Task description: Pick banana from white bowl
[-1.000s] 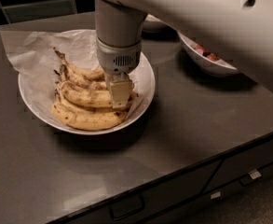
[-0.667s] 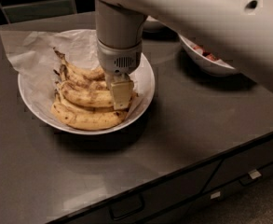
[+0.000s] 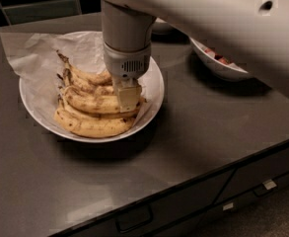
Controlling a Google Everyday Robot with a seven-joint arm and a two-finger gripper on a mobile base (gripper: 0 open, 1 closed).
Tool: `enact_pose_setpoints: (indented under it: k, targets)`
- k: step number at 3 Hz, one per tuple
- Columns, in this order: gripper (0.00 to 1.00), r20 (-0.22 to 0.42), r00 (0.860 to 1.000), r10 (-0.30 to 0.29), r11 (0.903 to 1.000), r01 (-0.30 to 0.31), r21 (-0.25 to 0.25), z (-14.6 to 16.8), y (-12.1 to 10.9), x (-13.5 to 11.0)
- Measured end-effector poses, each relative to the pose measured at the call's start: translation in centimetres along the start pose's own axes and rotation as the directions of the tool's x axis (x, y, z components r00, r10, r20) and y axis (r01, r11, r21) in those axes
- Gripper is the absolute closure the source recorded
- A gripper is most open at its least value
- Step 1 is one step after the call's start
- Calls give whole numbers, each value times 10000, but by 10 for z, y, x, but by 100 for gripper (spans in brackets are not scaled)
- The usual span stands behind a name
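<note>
The wide white bowl, lined with crumpled white paper, stands on the dark counter left of the middle. Several ripe yellow bananas with brown mottling lie stacked in it. The curved, mottled banana in the middle of the stack lies right under my gripper. My gripper points straight down into the right half of the bowl and sits against that banana's right end. My arm's wrist hides the bowl's back right part.
A deeper white bowl with red fruit stands at the back right, partly under my arm. Another small bowl shows behind the wrist. The counter's front edge runs diagonally, with drawers below.
</note>
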State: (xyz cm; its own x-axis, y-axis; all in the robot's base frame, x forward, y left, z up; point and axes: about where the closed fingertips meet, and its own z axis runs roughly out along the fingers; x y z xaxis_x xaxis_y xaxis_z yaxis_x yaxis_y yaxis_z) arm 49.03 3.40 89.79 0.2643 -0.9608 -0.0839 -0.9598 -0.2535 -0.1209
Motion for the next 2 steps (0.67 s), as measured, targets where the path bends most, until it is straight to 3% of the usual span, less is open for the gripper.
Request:
enact_pose_setpoints:
  k: [1,2]
  targets:
    - [92,0,10000,0,10000,0,0,0,0,0]
    - [100,0,10000,0,10000,0,0,0,0,0]
